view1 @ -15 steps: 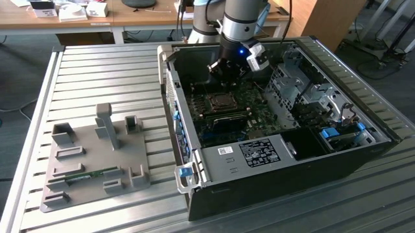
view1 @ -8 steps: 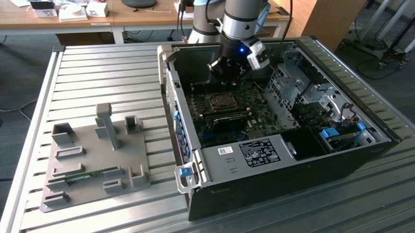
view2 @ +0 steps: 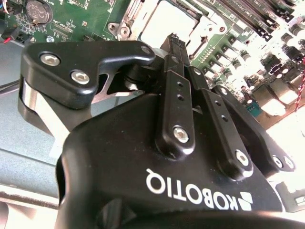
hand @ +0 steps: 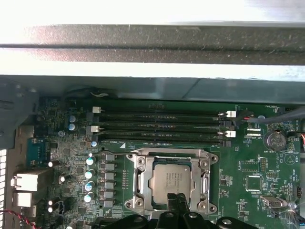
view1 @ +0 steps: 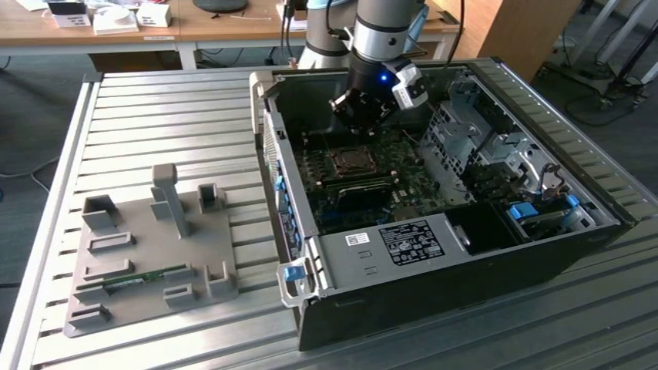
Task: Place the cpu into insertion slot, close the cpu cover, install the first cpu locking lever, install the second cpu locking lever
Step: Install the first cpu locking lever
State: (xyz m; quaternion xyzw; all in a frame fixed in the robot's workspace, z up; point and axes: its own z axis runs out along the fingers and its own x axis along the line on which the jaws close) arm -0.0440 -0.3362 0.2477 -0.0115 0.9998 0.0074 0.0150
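Inside the open computer case [view1: 432, 301], the cpu [hand: 170, 177] lies pale silver-grey in the insertion slot [hand: 131, 203] on the green board. The cpu cover [hand: 142, 182], a silver frame, lies flat around the chip. A thin lever rod [hand: 125, 154] runs along the socket's edge toward the memory slots. My gripper [hand: 177, 199] is shut with nothing between its fingers, and its tip hangs over the socket's edge opposite the memory slots. In the second wrist view the gripper [view2: 174, 42] points at the bright cpu [view2: 167, 24]. In the exterior view the gripper [view1: 357, 126] hovers just above the socket [view1: 353, 160].
Long black memory slots [hand: 162, 125] lie beside the socket, and the case wall [hand: 143, 43] rises behind them. A drive cage [view1: 494, 146] and a boxed unit [view1: 406, 243] crowd the case. A grey fixture plate [view1: 154, 254] sits on the slatted table at the exterior view's left.
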